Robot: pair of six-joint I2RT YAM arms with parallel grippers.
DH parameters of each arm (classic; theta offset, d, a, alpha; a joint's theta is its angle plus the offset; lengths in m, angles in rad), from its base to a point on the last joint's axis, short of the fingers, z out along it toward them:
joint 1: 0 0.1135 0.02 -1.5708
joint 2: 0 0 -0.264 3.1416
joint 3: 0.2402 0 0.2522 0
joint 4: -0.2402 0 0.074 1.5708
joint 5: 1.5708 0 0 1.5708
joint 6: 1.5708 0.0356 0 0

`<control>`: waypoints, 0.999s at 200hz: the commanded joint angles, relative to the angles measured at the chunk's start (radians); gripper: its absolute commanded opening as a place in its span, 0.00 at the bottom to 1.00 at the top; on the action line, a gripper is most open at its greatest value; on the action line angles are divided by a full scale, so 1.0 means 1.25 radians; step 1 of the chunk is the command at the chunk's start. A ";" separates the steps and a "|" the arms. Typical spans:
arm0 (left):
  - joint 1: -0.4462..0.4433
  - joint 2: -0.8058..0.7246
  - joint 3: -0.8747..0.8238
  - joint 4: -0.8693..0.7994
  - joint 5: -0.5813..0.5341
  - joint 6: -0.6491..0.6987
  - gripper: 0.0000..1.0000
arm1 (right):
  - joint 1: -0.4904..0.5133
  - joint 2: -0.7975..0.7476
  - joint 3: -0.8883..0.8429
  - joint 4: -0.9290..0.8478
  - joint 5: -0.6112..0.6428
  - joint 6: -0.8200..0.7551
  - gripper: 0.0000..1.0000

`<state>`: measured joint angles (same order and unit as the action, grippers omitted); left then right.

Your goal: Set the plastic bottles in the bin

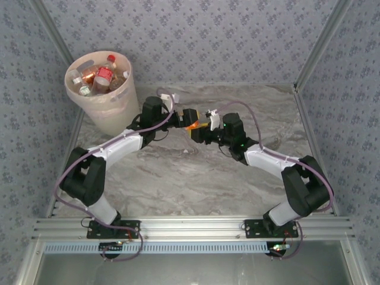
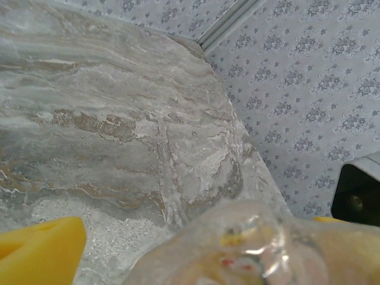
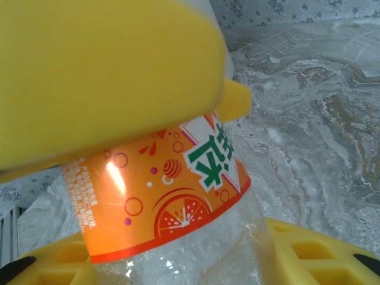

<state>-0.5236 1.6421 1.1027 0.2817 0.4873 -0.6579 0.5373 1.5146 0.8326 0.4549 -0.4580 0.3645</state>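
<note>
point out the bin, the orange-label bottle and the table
bin (image 1: 113, 116), top external view, front wall
orange-label bottle (image 3: 160, 202), right wrist view, on its label
table (image 1: 190, 184), top external view, bare marble surface

Left arm (image 1: 116, 145), right arm (image 1: 267, 159): white links, black joints, lilac cables (image 1: 57, 189); right gripper (image 1: 199, 127) pads (image 3: 107, 71) yellow.

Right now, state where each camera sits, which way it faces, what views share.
Top external: above and behind the bases, looking down on table, bin, left arm, right arm.
Left wrist: on the left arm, facing across the table; yellow fingers show.
Right wrist: on the right arm, close on its fingers clamping the orange-label bottle.
Shared: all three see that bottle.
</note>
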 commanded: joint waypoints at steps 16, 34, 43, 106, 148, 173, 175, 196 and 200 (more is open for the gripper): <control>-0.009 -0.006 0.024 0.019 0.030 0.017 0.74 | 0.011 -0.010 0.008 0.052 -0.036 0.016 0.46; -0.008 -0.012 0.033 -0.008 0.032 0.030 0.61 | 0.008 -0.010 0.010 0.050 -0.051 0.009 0.49; -0.009 -0.017 0.033 -0.016 0.027 0.034 0.58 | 0.007 -0.009 0.010 0.049 -0.064 0.004 0.52; 0.005 -0.075 0.065 -0.082 0.001 0.062 0.50 | 0.001 -0.096 -0.029 0.015 -0.082 -0.138 0.89; 0.031 -0.135 0.160 -0.258 -0.091 0.171 0.47 | -0.018 -0.227 -0.070 -0.063 -0.052 -0.224 0.98; 0.062 -0.156 0.245 -0.358 -0.136 0.220 0.45 | -0.030 -0.298 -0.102 -0.106 0.018 -0.266 1.00; 0.065 -0.156 0.252 -0.365 -0.140 0.225 0.45 | -0.031 -0.301 -0.105 -0.107 0.023 -0.266 1.00; 0.098 -0.158 0.339 -0.424 -0.179 0.259 0.44 | -0.045 -0.337 -0.131 -0.110 0.073 -0.265 1.00; 0.105 -0.156 0.355 -0.437 -0.183 0.263 0.44 | -0.048 -0.342 -0.135 -0.110 0.081 -0.264 1.00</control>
<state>-0.4477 1.4723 1.3899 -0.1154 0.3485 -0.4324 0.5034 1.1584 0.7238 0.3779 -0.4747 0.0834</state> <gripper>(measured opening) 0.559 0.999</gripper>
